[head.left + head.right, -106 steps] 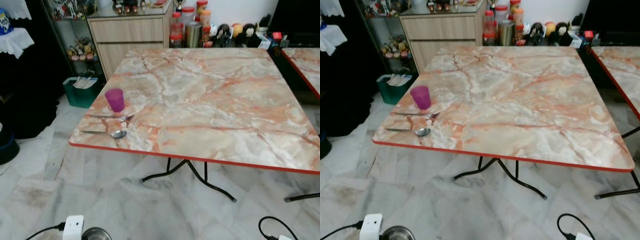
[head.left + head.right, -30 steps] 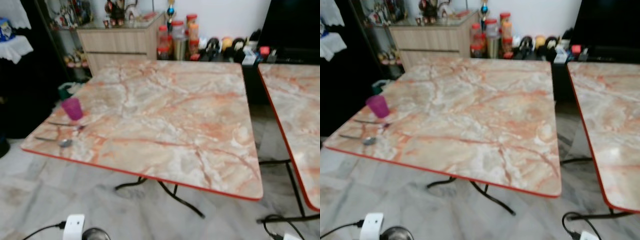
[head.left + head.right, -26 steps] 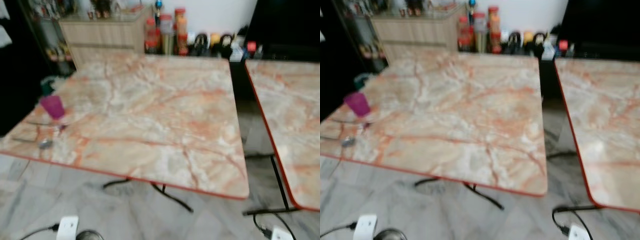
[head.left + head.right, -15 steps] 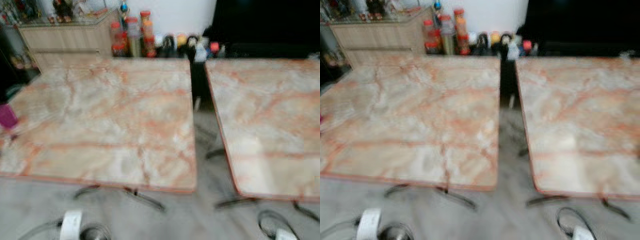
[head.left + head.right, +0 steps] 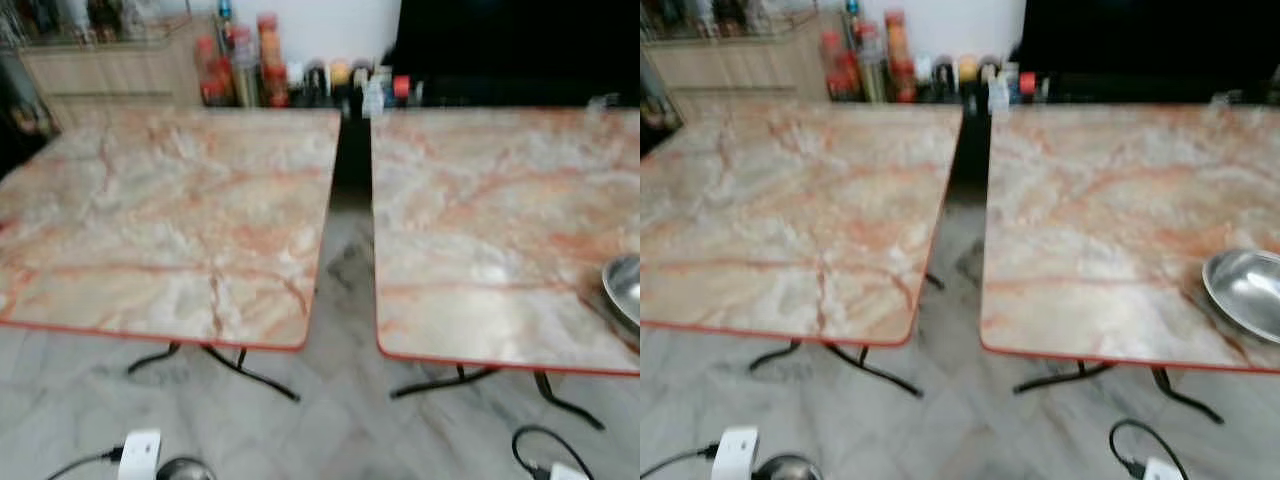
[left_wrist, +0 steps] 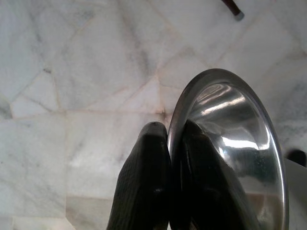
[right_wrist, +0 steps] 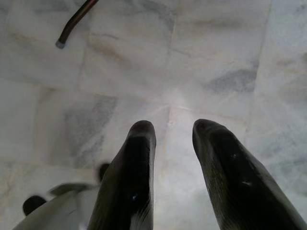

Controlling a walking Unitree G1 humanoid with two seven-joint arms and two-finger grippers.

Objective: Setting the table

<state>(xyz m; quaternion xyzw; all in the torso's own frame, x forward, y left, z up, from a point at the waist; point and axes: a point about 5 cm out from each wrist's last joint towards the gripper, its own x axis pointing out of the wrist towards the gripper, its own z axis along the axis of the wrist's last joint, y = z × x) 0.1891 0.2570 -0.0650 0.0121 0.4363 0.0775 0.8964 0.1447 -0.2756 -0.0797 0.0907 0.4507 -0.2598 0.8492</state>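
Over the marble floor (image 7: 216,57) you have two marble-topped tables (image 5: 800,200), one steel bowl (image 5: 1248,290) near the right table's front edge, a second bowl (image 6: 230,139) pinched by your left gripper (image 6: 175,132), your right gripper (image 7: 173,130) parted, empty.

Soft daylight, head views blurred; wrist views sharp

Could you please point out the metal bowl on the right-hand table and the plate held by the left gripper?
metal bowl (image 5: 1246,290), right eye view, inner surface.
plate (image 6: 240,139), left wrist view, shiny inner face.
left gripper (image 6: 168,132), left wrist view, between fingertips at the plate's rim.
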